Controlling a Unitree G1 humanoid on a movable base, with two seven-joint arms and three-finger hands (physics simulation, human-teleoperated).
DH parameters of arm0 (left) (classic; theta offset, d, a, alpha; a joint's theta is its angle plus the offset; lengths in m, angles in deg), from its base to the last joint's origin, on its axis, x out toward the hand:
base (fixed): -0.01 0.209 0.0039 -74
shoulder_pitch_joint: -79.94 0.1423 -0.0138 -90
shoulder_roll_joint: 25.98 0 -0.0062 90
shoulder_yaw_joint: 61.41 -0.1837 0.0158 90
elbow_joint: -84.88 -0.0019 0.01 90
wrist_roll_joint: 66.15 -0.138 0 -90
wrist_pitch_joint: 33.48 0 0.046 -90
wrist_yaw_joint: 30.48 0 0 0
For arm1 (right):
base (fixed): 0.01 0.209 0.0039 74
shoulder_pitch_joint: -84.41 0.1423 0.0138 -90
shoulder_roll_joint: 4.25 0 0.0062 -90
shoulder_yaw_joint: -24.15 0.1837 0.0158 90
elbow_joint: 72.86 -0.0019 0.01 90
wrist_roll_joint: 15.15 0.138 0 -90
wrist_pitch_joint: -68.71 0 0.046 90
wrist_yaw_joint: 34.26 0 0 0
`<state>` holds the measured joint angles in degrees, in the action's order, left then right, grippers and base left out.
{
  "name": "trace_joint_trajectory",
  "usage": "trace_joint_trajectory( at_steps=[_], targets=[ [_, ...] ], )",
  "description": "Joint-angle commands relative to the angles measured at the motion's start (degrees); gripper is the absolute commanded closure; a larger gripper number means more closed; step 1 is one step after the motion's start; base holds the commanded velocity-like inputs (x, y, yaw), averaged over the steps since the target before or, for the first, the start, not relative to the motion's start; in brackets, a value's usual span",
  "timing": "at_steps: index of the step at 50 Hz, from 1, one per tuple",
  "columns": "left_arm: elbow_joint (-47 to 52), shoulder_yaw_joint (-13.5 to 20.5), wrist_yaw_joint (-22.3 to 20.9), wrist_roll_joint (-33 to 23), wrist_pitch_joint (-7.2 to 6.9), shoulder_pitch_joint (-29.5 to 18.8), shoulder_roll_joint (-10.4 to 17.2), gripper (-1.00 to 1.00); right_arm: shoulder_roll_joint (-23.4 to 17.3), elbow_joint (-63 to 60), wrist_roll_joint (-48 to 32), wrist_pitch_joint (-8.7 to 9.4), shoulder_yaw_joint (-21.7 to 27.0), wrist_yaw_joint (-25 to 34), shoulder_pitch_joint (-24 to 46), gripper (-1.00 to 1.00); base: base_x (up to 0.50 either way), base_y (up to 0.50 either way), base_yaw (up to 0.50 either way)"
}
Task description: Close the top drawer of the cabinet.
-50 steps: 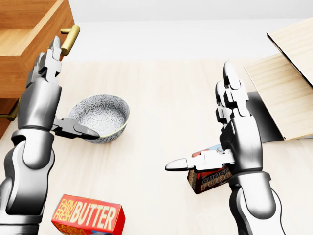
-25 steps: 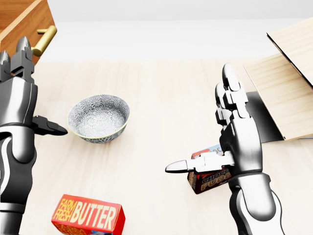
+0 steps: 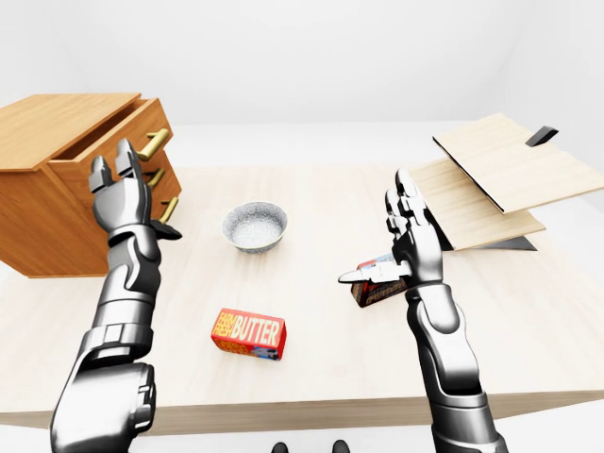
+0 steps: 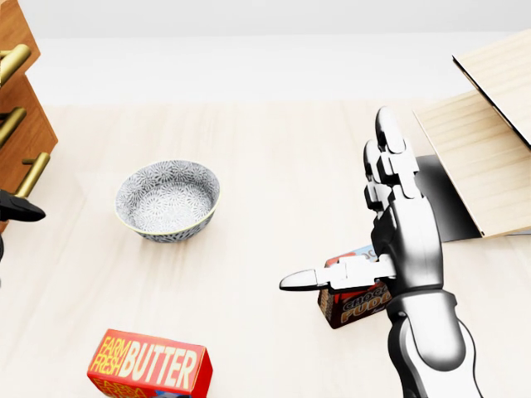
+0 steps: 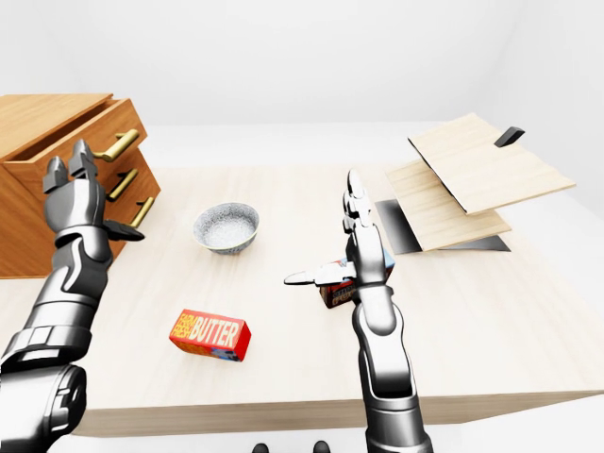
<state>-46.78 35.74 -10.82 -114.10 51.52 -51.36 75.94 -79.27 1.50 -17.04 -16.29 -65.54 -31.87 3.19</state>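
Observation:
The wooden cabinet [image 3: 47,198] stands at the left of the table, with three brass handles. Its top drawer [image 3: 118,142] sticks out a little, and a narrow gap shows behind its front. My left hand [image 3: 123,203] is open, fingers upright, palm toward the drawer fronts just below the top handle [image 3: 154,143]. I cannot tell whether it touches. In the head view only its thumb tip [image 4: 17,209] shows. My right hand [image 4: 377,207] is open and empty, raised over the middle right of the table.
A patterned bowl [image 4: 168,199] sits right of the cabinet. A red butter box [image 4: 149,365] lies near the table's bottom edge. A fudge box [image 4: 357,303] sits under my right hand. Stacked wooden boards [image 3: 491,179] lie at the right.
The top drawer has slid far leftward into the cabinet, and my left hand has moved left with it, nearly out of the head view. The right hand, bowl and boxes have not moved.

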Motion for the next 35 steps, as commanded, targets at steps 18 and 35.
trace_joint_trajectory(
  at_steps=[18, 35],
  targets=[
    [-22.34, -0.46, 8.84, 2.19, 0.0, -9.76, 8.35, -1.0, -0.13, 0.31, -0.1, 0.0, 0.14, 0.42, -0.8, -1.0, 0.0, 0.0, 0.0],
    [-23.53, -0.89, 9.69, 2.71, 0.0, -10.49, 8.62, -1.0, -0.08, 0.88, -0.16, 0.0, 0.17, 0.31, -0.41, -1.0, 0.0, 0.0, 0.0]
  ],
)
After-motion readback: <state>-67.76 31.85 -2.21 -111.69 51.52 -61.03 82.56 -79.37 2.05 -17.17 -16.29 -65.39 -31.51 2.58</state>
